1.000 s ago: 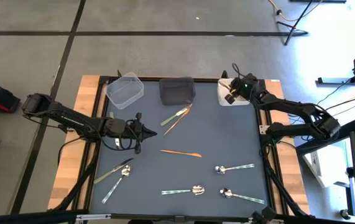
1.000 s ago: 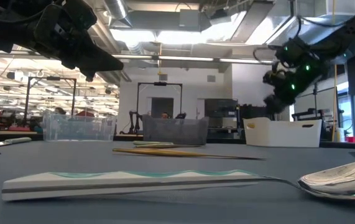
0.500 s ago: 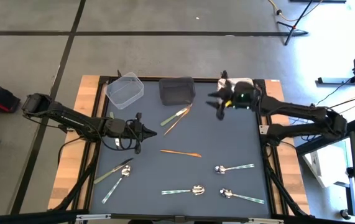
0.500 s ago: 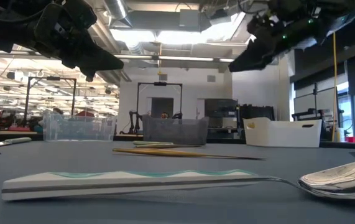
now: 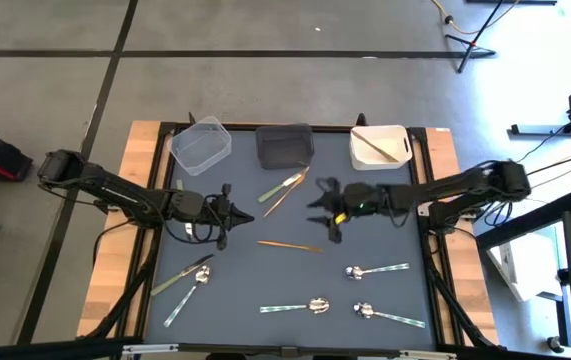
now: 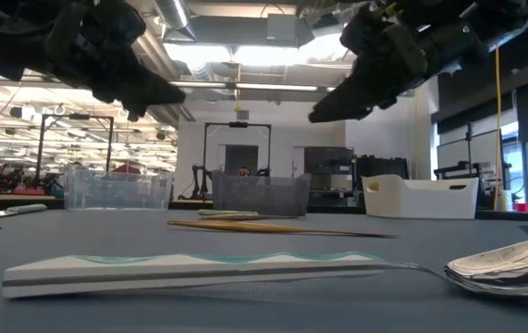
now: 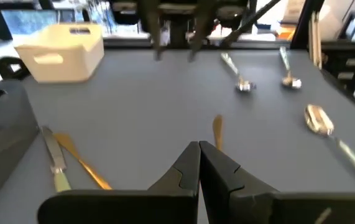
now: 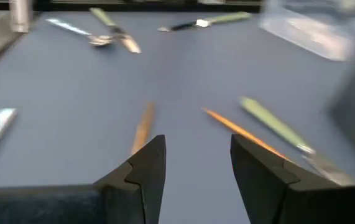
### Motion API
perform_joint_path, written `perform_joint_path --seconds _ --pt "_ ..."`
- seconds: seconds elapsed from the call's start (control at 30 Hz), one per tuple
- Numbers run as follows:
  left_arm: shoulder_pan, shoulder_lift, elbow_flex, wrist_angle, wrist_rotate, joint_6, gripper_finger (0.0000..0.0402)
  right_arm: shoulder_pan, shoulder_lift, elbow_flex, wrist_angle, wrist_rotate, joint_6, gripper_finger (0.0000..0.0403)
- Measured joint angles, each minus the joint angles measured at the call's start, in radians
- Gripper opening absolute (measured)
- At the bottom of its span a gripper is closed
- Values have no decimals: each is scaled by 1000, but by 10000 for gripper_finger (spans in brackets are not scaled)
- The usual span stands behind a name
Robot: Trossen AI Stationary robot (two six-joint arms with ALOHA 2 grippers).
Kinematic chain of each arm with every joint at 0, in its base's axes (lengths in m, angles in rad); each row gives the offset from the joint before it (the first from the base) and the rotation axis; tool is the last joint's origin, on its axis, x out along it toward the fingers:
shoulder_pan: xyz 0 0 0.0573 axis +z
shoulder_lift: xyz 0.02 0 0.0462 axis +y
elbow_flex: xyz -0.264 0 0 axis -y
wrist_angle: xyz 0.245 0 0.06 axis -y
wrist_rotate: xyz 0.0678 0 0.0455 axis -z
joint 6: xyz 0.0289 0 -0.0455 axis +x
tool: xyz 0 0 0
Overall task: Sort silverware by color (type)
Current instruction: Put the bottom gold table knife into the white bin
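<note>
Silverware lies scattered on the dark mat. A copper-orange knife [image 5: 290, 244] lies near the middle. A green piece beside a copper stick [image 5: 284, 188] lies below the dark bin. Three silver spoons [image 5: 375, 270] sit toward the near right, and a spoon and a green knife [image 5: 185, 280] toward the near left. One copper stick [image 5: 370, 147] rests in the white bin. My right gripper [image 5: 323, 211] [image 8: 193, 155] hovers open just right of the orange knife [image 8: 143, 127], fingers pointing left. My left gripper [image 5: 227, 210] [image 7: 199, 149] is shut and hovers left of that knife [image 7: 217, 127].
Three bins stand along the far edge: a clear bin [image 5: 201, 143], a dark bin [image 5: 285, 145] and a white bin [image 5: 402, 150]. The two grippers face each other across the mat's middle, roughly a hand's width apart. Wooden table edges frame the mat.
My right gripper has swung away from above the white bin toward the table's middle and near side. It has turned so that it points left. The white bin now shows uncovered, with a copper stick in it. My left arm has kept still.
</note>
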Motion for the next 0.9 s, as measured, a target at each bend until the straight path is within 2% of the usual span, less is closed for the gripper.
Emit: perform_joint_path --seconds 0.13,0.4,0.67,0.9 --pt "1 40 0 16 2 0 0 59 105 8 116 0 1 168" --pt "-4 95 0 93 69 -1 0 125 290 121 111 60 27 168" --pt "-11 103 0 105 71 0 0 123 478 232 101 56 44 168" --pt "-11 103 0 104 77 0 0 123 561 280 101 23 43 168"
